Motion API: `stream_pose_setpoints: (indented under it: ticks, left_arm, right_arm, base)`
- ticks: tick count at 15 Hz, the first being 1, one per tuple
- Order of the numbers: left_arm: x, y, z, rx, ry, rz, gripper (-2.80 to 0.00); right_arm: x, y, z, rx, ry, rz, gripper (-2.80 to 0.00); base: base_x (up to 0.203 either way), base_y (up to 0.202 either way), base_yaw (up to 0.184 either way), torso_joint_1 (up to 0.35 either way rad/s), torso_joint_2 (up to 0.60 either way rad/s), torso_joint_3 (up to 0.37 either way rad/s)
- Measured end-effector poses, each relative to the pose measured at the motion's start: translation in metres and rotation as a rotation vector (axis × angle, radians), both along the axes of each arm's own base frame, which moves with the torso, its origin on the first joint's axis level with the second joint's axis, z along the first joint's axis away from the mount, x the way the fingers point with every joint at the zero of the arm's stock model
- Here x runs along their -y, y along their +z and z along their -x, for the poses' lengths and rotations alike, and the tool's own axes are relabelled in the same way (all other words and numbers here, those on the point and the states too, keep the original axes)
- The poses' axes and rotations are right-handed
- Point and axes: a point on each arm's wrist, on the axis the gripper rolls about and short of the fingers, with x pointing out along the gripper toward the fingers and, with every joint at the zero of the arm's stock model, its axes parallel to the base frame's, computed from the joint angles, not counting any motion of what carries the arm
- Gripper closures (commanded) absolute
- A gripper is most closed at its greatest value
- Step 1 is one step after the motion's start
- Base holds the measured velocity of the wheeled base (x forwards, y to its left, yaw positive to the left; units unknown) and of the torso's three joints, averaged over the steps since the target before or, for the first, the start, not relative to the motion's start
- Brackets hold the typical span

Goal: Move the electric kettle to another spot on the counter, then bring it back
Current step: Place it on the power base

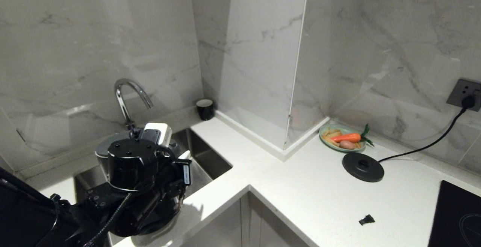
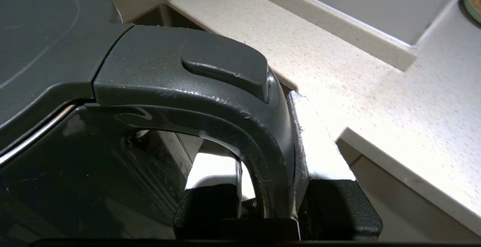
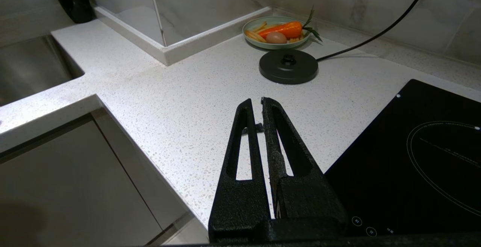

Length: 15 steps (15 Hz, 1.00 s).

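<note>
Over the sink [image 1: 210, 156] corner, your left hand [image 2: 270, 187] is clamped on the electric kettle [image 2: 86, 100] handle, desk [image 1: 300, 187] edge just beside it. Swing carelessly and it could clip the faucet [image 1: 129, 96]. Your right hand [image 3: 261, 102] idles closed, empty.

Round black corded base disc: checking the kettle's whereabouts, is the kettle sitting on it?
No, the round black corded base disc stands bare beside the green plate.

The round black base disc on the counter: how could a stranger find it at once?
Start at the wall socket and follow the black cord down to the white counter. There lies the base disc, before the green plate: flat, black, with a central knob.
</note>
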Motion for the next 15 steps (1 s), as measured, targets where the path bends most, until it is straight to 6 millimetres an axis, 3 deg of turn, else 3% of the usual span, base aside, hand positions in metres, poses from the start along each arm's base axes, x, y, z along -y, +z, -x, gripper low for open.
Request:
stream_pose_setpoints:
  ticks: [5,15]
  left_arm:
    - [-0.005,0.001,0.016,-0.006,0.008,0.009,0.0]
    - [-0.005,0.006,0.016,0.01,0.007,0.031,0.0]
  right_arm:
    - [0.0,0.0,0.0,-0.001,0.0,0.0,0.0]
    - [0.0,0.0,0.0,0.0,-0.001,0.0,0.0]
  base:
    - [0.0,0.0,0.0,0.0,0.0,0.0]
    - [0.0,0.0,0.0,0.0,0.0,0.0]
